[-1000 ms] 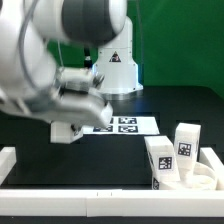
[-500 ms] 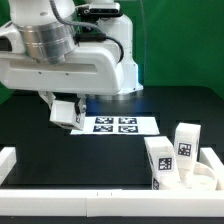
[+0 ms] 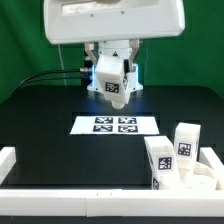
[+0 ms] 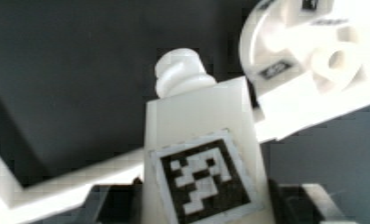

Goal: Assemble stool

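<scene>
My gripper point(image 3: 112, 88) is shut on a white stool leg point(image 3: 113, 82) and holds it high above the table, in front of the marker board point(image 3: 115, 124). In the wrist view the leg point(image 4: 196, 120) stands between my dark fingers point(image 4: 118, 200), tag facing the camera, its peg end point(image 4: 180, 69) pointing away from my gripper point(image 4: 203, 196). The round seat point(image 4: 306, 55) shows beyond it. In the exterior view two more legs point(image 3: 160, 160) point(image 3: 187, 144) stand at the right front corner, with the seat point(image 3: 203, 179) low behind them.
White border rails run along the front point(image 3: 90, 197), the left front point(image 3: 12, 160) and the right point(image 3: 213, 157) of the black table. The robot base point(image 3: 110, 60) stands at the back centre.
The arm has swung from low at the exterior view's left up to the centre, carrying the leg with it. The other legs and seat have not moved.
</scene>
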Controlling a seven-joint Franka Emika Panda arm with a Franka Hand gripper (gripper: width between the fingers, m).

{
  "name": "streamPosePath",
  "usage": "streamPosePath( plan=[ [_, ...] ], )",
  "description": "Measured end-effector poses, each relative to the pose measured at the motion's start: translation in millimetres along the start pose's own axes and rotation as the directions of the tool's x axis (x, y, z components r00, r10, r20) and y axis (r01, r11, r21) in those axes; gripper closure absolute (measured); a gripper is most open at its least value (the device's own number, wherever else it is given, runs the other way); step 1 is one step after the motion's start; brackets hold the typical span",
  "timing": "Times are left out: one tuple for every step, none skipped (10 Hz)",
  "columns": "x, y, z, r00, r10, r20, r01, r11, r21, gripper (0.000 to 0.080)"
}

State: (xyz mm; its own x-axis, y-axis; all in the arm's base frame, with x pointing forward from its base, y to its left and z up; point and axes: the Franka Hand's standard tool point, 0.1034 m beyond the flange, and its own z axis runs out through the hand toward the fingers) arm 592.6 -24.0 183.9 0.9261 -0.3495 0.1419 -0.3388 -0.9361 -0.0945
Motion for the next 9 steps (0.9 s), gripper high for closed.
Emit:
streamPosePath(
  plan=[
    [2.4,-2.3,1.3,0.997,-0.007,-0.071,0.008,1.000,0.003,0.0476],
    [2.5,-9.7,2.0,0.993,0.020,-0.118,-0.019,1.000,0.012,0.0476],
    [2.3,-39.6,-0.3,0.976,0.074,-0.207,-0.064,0.997,0.053,0.0476],
    [-2.8,-66.7,4.0,0.956,0.089,-0.278,-0.067,0.994,0.086,0.0476],
    [-9.2,-91.1,16.5,0.936,0.159,-0.313,-0.126,0.984,0.123,0.0476],
    [-12.8,-108.4,25.1,0.921,0.155,-0.358,-0.112,0.984,0.137,0.0476],
    [-11.9,-106.0,24.2,0.909,0.147,-0.390,-0.101,0.985,0.138,0.0476],
    [-13.2,-106.3,25.6,0.902,0.152,-0.403,-0.102,0.984,0.143,0.0476],
    [-13.5,-106.7,26.2,0.904,0.145,-0.402,-0.096,0.986,0.139,0.0476]
  ],
)
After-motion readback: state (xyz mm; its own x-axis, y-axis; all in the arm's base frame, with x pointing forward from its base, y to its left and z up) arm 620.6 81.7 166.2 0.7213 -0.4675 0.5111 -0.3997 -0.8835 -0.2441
